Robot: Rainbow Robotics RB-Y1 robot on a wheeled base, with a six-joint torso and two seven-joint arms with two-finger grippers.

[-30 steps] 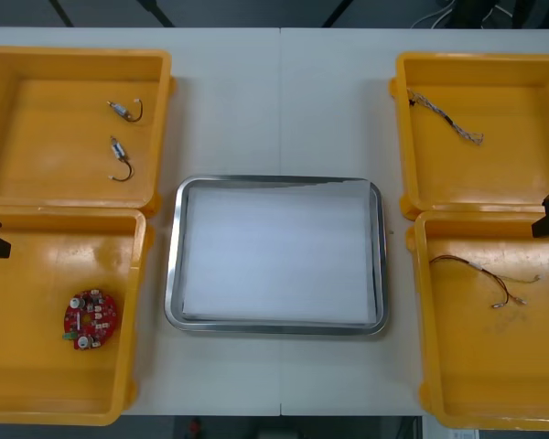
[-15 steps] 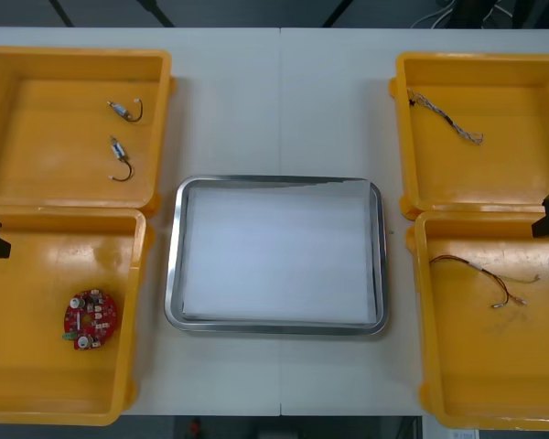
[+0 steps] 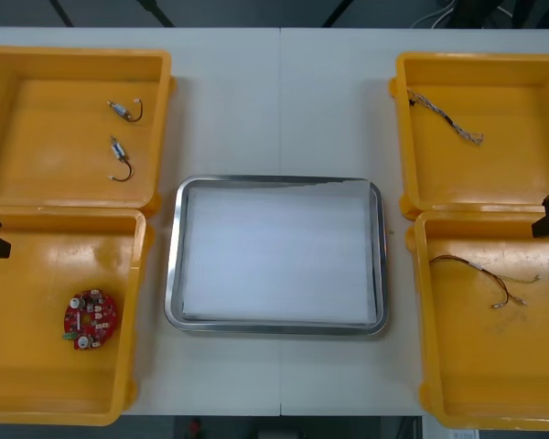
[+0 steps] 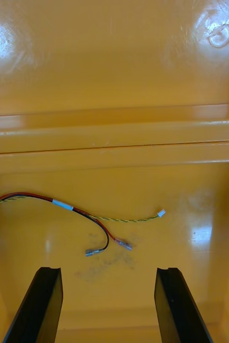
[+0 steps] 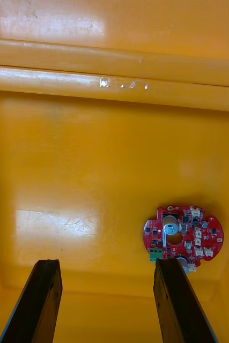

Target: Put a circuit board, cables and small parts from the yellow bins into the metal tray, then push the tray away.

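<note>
A light bench (image 3: 280, 101) was seen from steeply above. At its middle sat a metal tray (image 3: 171, 274), white inside. Two yellow bins stood at each side of the tray, one behind the other.

The far-left bin (image 3: 73, 55) held two small metal parts (image 3: 125, 110), lying apart from each other. The near-left bin (image 3: 64, 216) held a round red board (image 3: 91, 319), flat on the floor towards the inner side. The far-right bin (image 3: 476, 60) held a twisted cable (image 3: 444, 116), running at a slant across its floor. The near-right bin (image 3: 419, 302) held a red and yellow cable (image 3: 480, 274), loosely curved, with its loose ends pointing towards the outer wall.

The left tool (image 5: 108, 262) hung at the outer edge of the near-left bin. Its two black fingers (image 5: 42, 300) were spread wide and gripped nothing. In its wrist view, the board lay just past the tip of one finger, outside the gap between the two.

The right tool (image 4: 108, 269) hung at the outer edge of the right bins, by the rim where they met. Its fingers were also spread wide and gripped nothing. In its wrist view, the red and yellow cable lay on the bin floor just ahead of the fingertips, its ends in line with the gap.
</note>
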